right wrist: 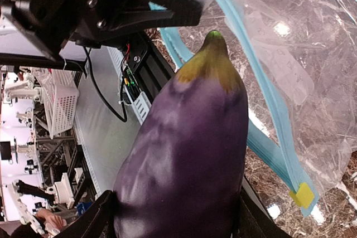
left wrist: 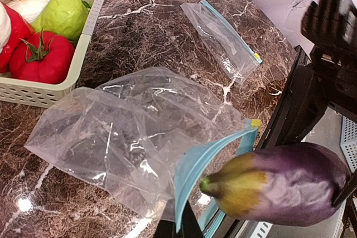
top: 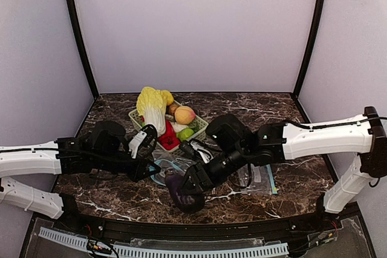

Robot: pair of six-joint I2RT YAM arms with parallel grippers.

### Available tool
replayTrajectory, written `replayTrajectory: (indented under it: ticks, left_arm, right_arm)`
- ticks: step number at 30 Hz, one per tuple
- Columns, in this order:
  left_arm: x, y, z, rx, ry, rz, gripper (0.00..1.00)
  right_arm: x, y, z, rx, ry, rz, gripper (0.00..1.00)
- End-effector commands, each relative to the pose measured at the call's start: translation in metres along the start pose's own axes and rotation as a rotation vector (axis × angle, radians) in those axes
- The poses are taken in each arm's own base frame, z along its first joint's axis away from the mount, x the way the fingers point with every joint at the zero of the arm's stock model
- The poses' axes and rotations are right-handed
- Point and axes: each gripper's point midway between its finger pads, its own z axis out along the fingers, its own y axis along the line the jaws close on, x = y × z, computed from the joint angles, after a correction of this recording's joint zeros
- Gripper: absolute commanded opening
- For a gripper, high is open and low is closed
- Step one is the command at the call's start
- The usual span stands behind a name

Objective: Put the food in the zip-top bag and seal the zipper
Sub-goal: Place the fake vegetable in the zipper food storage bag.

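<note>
**Eggplant held at the mouth of the bag**

The right end effector is clamped on the dark purple eggplant, with a finger on each flank at the bottom of the right wrist view. The eggplant is off the table, low and centre in the top view. Its green-yellow stem end points at the blue zipper strip of the zip-top bag. The tip sits just beside the strip; whether it has crossed into the opening cannot be told.

The left end effector is closed, pinching the zipper edge at the bottom centre of the left wrist view and holding that edge raised. The rest of the clear bag lies crumpled on the dark marbled table.

A pale basket in the upper left of the left wrist view holds the small green fruit and a red pepper. In the top view the orange-yellow peach and a pale cabbage are in it too. A second bag lies flat at the upper right, well apart from the first.
</note>
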Motion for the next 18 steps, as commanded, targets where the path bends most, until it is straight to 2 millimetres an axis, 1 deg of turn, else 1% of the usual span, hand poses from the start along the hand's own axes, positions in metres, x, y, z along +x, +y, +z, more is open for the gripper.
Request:
replayTrajectory:
  ticks: [1,8,12,14,17,18]
  left_arm:
    - [0.001,-0.003,0.000,0.012,-0.027,0.030,0.01]
    - [0.003,-0.008,0.005,0.041,-0.046,0.037,0.01]
    - [0.000,-0.015,0.006,0.071,-0.070,0.035,0.01]
    - [-0.001,-0.019,0.007,0.083,-0.079,0.034,0.01]
    - [-0.001,-0.021,0.008,0.099,-0.083,0.015,0.01]
    - [-0.004,-0.025,0.008,0.114,-0.101,0.005,0.01]
  right_arm:
    - [-0.033,0.003,-0.003,-0.018,-0.096,0.096,0.44]
    - [-0.040,-0.017,0.013,0.003,-0.079,0.238,0.44]
    - [-0.046,-0.028,0.022,0.024,-0.086,0.299,0.44]
    - [-0.052,-0.037,0.022,0.043,-0.121,0.333,0.44]
    - [-0.065,-0.044,0.018,0.027,-0.193,0.388,0.43]
    - [-0.069,-0.047,0.017,0.030,-0.216,0.405,0.42]
